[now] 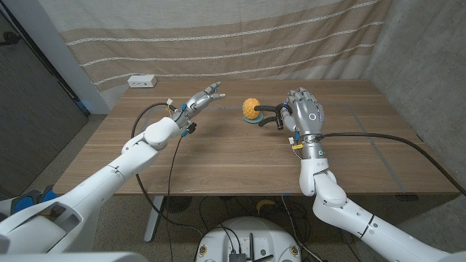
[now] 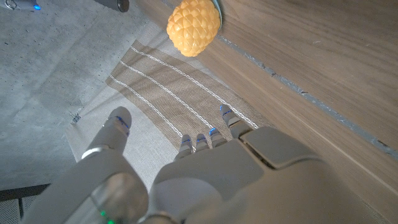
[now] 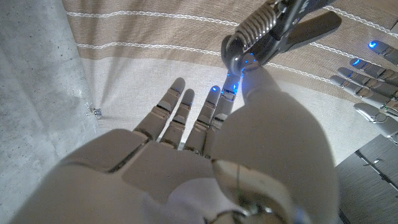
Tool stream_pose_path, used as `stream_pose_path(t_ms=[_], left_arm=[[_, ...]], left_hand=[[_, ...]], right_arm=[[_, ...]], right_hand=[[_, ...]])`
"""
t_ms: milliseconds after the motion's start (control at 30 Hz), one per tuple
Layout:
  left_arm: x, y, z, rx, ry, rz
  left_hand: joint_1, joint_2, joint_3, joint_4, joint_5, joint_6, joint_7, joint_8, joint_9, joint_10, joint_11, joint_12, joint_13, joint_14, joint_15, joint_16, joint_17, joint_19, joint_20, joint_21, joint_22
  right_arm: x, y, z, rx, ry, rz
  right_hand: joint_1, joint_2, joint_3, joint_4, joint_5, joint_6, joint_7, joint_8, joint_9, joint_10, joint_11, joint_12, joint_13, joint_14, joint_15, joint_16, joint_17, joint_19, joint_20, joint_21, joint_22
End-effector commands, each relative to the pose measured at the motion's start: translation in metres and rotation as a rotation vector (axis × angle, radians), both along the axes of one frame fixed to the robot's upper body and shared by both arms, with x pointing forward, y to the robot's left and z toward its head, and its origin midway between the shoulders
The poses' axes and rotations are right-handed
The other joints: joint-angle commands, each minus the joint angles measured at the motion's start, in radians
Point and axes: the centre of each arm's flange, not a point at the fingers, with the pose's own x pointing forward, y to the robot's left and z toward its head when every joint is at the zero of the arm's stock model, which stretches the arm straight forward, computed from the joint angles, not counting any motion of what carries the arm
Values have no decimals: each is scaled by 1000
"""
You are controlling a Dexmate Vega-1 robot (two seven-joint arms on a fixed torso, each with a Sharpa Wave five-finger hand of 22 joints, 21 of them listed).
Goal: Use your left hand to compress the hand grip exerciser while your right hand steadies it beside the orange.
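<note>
The orange (image 1: pixel 251 108), bumpy-skinned, stands on a small teal base in the middle of the far part of the wooden table (image 1: pixel 218 160). Just right of it is the black-handled hand grip exerciser (image 1: pixel 270 113), held up by my right hand (image 1: pixel 306 110). In the right wrist view its steel spring coil (image 3: pixel 249 28) sits at my thumb tip, with the other fingers (image 3: pixel 180 106) stretched out. My left hand (image 1: pixel 202 97) hovers left of the orange, holding nothing, fingers apart and pointing at it. In the left wrist view the orange (image 2: pixel 194 26) lies beyond my left hand (image 2: pixel 205 174).
A white power strip (image 1: pixel 142 81) lies at the table's far left edge. A striped curtain (image 1: pixel 218 36) hangs behind the table, and a concrete wall (image 1: pixel 429 58) stands on the right. Black cables (image 1: pixel 378 137) trail from both arms across the tabletop.
</note>
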Motion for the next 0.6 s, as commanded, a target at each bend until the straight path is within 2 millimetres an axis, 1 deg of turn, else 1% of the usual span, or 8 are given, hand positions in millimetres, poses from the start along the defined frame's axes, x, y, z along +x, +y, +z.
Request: stream_pose_path(t_ms=[33, 300, 600], left_arm=[[-11, -11, 10, 90, -74, 27], [-23, -19, 16, 159, -143, 64], [-36, -27, 21, 221, -213, 98]], left_hand=[[10, -10, -6, -2, -5, -15, 0, 6, 2, -29, 5, 5, 2, -6, 7, 3, 3, -8, 1, -2, 3], [21, -23, -10, -2, -5, -32, -12, 6, 2, -38, 5, 5, 3, -10, 11, 3, 3, -7, 1, -4, 3], [32, -34, -12, -2, -4, -49, -19, 5, 2, -45, 2, 6, 3, -19, 13, 2, 4, -7, -2, -7, 3]], right_arm=[[-7, 4, 13, -11, -32, -24], [-10, 8, 20, -24, -31, -43], [-14, 14, 27, -49, -32, -51]], right_hand=[[-13, 5, -2, 7, 5, 21, -5, 31, 21, 12, -10, -2, 4, -1, -180, -3, 2, -10, -17, 5, 2], [-18, 3, -1, 7, 5, 22, -9, 32, 22, 9, -10, -6, 5, -5, -178, -9, -1, -17, -10, 3, 2], [-23, 4, 0, 8, 6, 23, -9, 33, 24, 4, -11, -11, 6, -9, -177, -13, -1, -23, -4, 0, 2]])
